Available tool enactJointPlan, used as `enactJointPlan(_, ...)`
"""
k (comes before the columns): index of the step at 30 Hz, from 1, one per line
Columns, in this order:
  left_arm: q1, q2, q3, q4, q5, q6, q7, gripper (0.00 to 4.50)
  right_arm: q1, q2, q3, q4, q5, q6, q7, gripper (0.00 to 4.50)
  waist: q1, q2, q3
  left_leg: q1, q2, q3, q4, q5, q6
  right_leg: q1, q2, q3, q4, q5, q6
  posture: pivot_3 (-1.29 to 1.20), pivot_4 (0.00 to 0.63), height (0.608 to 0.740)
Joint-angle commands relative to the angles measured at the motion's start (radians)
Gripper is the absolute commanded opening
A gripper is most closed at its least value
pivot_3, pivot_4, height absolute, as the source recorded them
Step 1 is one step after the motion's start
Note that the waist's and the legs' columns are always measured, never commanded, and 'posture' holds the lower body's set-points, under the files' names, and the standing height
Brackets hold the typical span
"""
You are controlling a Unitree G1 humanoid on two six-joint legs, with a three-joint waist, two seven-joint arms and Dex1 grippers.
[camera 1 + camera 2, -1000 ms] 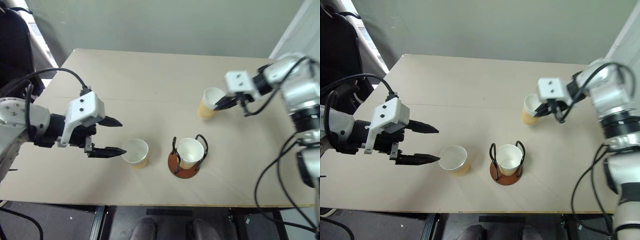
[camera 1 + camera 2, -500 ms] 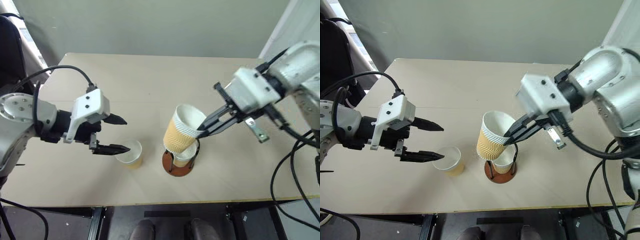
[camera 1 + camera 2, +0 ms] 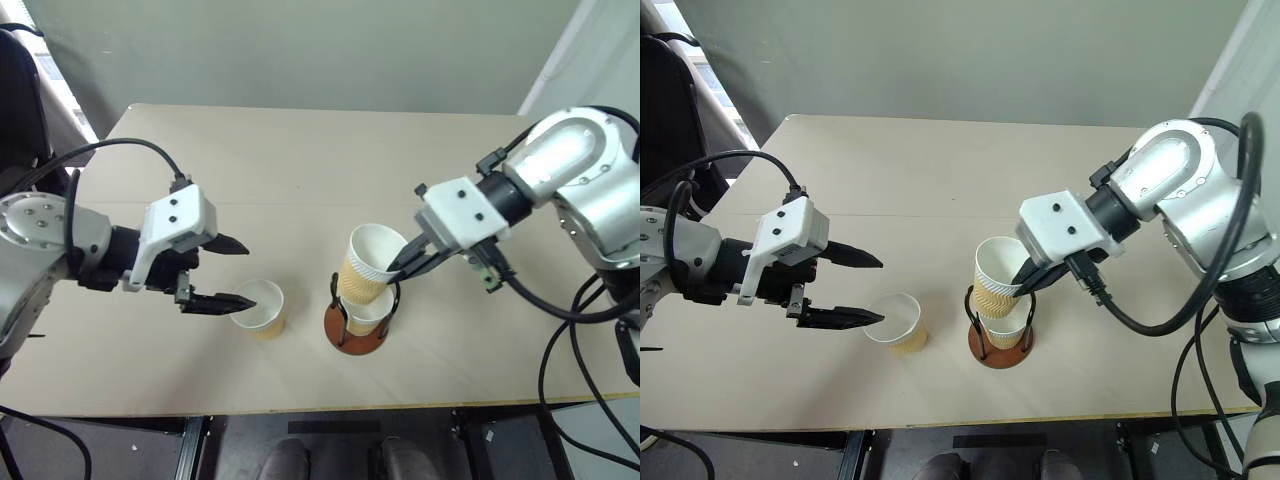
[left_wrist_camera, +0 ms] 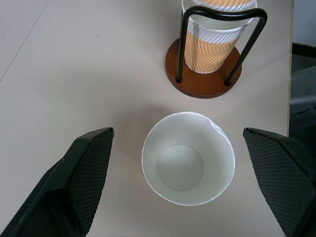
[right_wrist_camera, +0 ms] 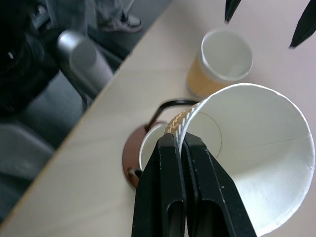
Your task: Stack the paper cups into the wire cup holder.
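The wire cup holder (image 3: 341, 338), a reddish-brown disc with black wire loops, stands near the table's front edge with one paper cup (image 3: 368, 313) seated in it. My right gripper (image 3: 400, 268) is shut on the rim of a second paper cup (image 3: 368, 262). That cup hangs tilted with its lower end between the wire loops, above the seated cup. A third paper cup (image 3: 262, 308) stands upright to the holder's left. My left gripper (image 3: 248, 273) is open just left of that cup, one finger on each side (image 4: 86, 173) of its near rim, not touching it.
The tan table (image 3: 300, 170) ends close in front of the holder and the loose cup. Black cables hang from both arms. A dark chair (image 5: 29, 74) stands beyond the table's edge in the right wrist view.
My right gripper has brought its cup from the table's far right to above the holder, then lowered it between the wire loops. The left gripper has stayed open beside the loose cup.
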Motion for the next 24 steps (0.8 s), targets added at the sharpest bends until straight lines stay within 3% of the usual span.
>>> enactJointPlan(1,0.003,0.015,0.047,-0.023,-0.010,-0.001,0.003,4.50,0.005,-0.010,0.002,-0.018,-0.013,-0.019,0.004,0.03,0.000,0.000,0.000,0.000,0.000,0.000,0.000,0.000,0.000,0.000,0.000,0.000,0.000,0.000,0.000,0.00,0.150,0.740)
enactJointPlan(12,-0.015,0.008,0.028,-0.029,-0.009,0.005,0.013,4.50,0.016,-0.072,0.049,-0.049,0.001,-0.044,0.004,0.03,0.000,0.000,0.000,0.000,0.000,0.000,0.000,0.000,0.000,0.000,0.000,0.000,0.000,0.000,0.000,0.00,0.150,0.740)
enactJointPlan(15,-0.030,0.003,0.014,-0.023,-0.001,0.002,0.016,4.50,0.017,-0.071,0.073,-0.047,-0.032,-0.056,0.004,0.56,0.000,0.000,0.000,0.000,0.000,0.000,0.000,0.000,0.000,0.000,0.000,0.000,0.000,0.000,0.000,0.00,0.150,0.740)
enactJointPlan(20,-0.029,0.009,0.003,-0.004,0.013,-0.006,0.007,4.50,0.010,-0.055,0.073,-0.033,-0.074,-0.056,0.004,2.18,0.000,0.000,0.000,0.000,0.000,0.000,0.000,0.000,0.000,0.000,0.000,0.000,0.000,0.000,0.000,0.00,0.150,0.740)
enactJointPlan(24,-0.050,0.006,-0.051,0.022,0.053,-0.030,-0.008,4.50,0.010,-0.076,-0.005,-0.026,-0.050,0.010,-0.001,3.54,0.000,0.000,0.000,0.000,0.000,0.000,0.000,0.000,0.000,0.000,0.000,0.000,0.000,0.000,0.000,0.00,0.150,0.740)
